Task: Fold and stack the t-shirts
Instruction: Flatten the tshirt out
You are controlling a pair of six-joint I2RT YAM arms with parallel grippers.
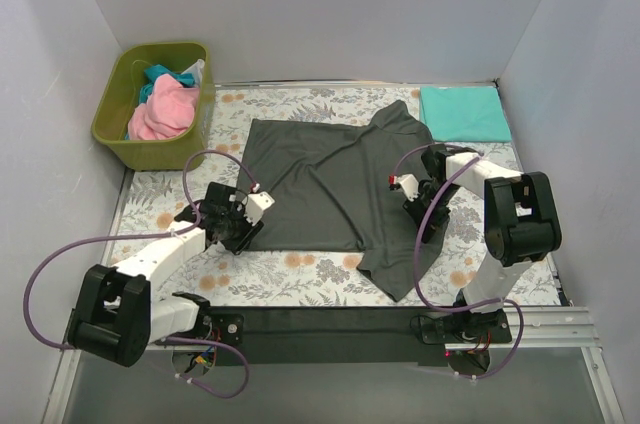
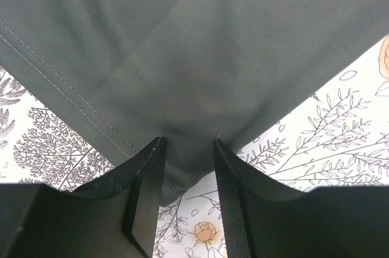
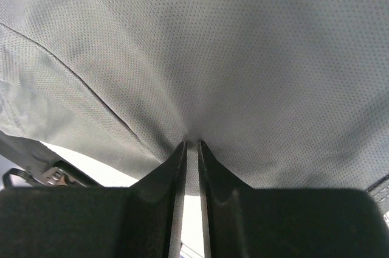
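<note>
Centrally: dark charcoal-grey short-sleeved cloth t-shirt [image 1: 320, 169], spread on floral-patterned table cloth [image 1: 300, 272]. Left gripper [image 2: 188, 142] sits at its near-left hem corner, jaws partly apart astride the cloth; whether it pinches cannot be told. Right gripper [image 3: 191, 143] is slightly open over the shirt's right side. Folded teal-green t-shirt [image 1: 463, 112] lies at the far right corner. Pink t-shirt [image 1: 162, 109] sits in the olive-green plastic bin [image 1: 150, 151].
</note>
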